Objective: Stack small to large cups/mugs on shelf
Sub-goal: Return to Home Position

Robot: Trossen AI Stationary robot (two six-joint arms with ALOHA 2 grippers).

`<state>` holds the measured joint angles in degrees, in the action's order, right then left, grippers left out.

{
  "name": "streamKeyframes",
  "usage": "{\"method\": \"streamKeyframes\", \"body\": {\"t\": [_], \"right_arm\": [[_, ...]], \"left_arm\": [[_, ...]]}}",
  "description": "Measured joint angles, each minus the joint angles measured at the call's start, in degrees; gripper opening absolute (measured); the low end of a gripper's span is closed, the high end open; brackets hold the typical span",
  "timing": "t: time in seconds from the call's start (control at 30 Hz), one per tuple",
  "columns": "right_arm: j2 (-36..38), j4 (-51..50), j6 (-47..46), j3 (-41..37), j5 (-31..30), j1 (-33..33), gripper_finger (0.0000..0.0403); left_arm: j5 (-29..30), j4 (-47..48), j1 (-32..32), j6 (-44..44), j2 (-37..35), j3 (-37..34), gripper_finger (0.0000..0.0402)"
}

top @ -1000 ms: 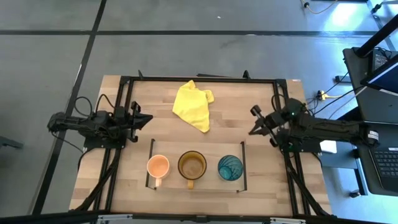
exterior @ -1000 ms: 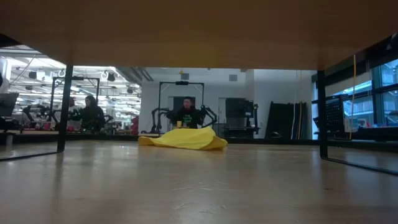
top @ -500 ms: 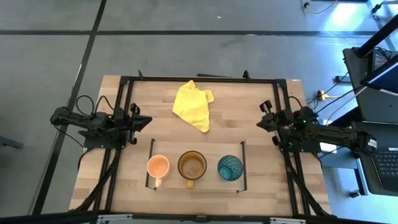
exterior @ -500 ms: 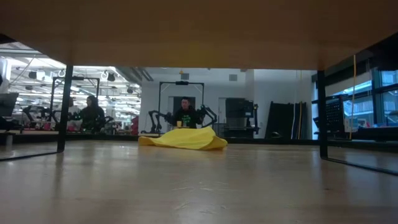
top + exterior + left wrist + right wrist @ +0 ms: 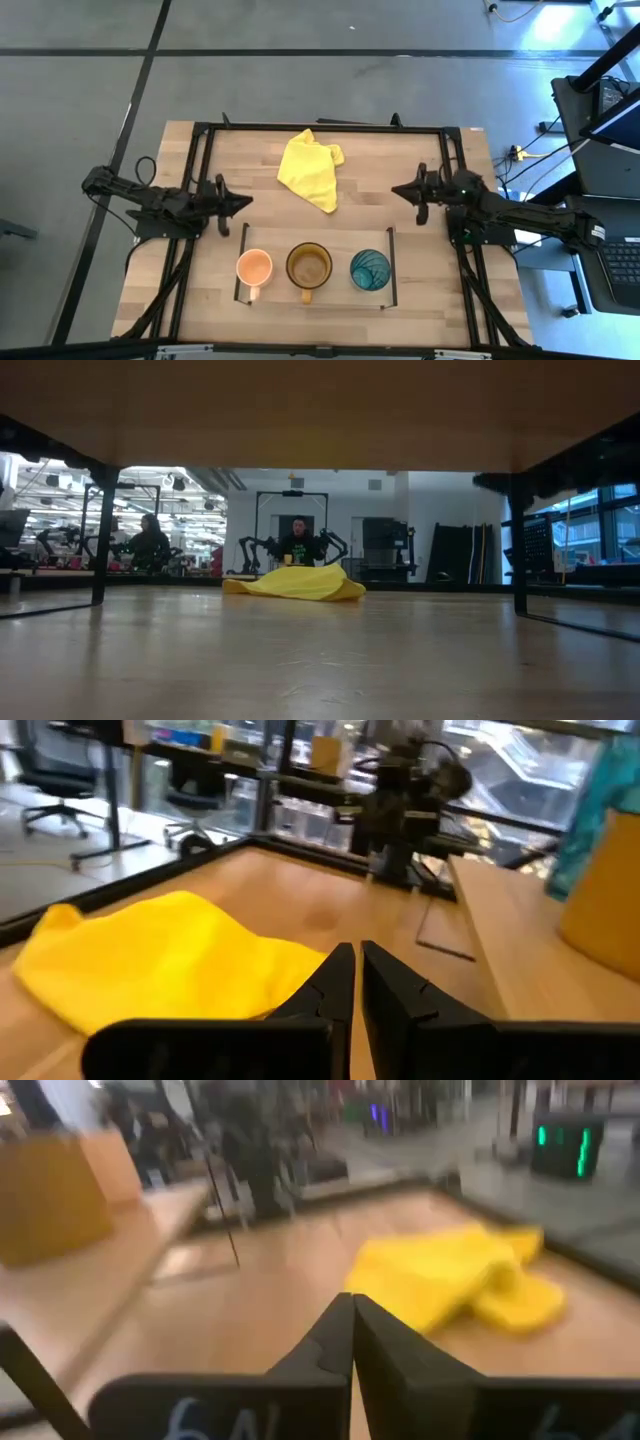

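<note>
Three cups stand upright in a row on the shelf, bases on its board: a pale-orange mug at the left, an amber mug in the middle and a teal tumbler at the right. My left gripper is shut and holds nothing. It points level toward the table's right, just beyond the shelf's far left corner. My right gripper is also shut and bare. It points level toward the table's left, beyond the shelf's far right corner. Both wrist views show shut fingertips, the left and the right.
A crumpled yellow cloth lies on the tabletop between the two grippers, toward the far edge. A black frame runs around the tabletop. The shelf's thin black uprights stand at its short ends. People sit in the room beyond the table.
Both arms have sunk toward the table. My right gripper has turned and moved toward the far edge, and now points level toward the table's left. My left gripper has swung a little toward the near edge. Both have stayed shut. The cups and the cloth have not moved.
</note>
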<state>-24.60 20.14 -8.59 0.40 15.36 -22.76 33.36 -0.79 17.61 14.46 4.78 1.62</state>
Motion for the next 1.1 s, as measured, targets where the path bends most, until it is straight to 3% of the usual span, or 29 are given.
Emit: {"method": "streamKeyframes", "body": {"t": [0.27,1.1], "right_arm": [[0.0,-8.2,0.0,0.0,-0.3,0.0,0.0012],[0.0,-8.4,0.1,0.0,-0.3,0.0,0.0012]], "left_arm": [[-1.4,0.0,0.0,0.0,0.2,0.0,0.0014],[-1.3,-0.1,0.0,0.0,0.2,-0.1,0.0014]]}}
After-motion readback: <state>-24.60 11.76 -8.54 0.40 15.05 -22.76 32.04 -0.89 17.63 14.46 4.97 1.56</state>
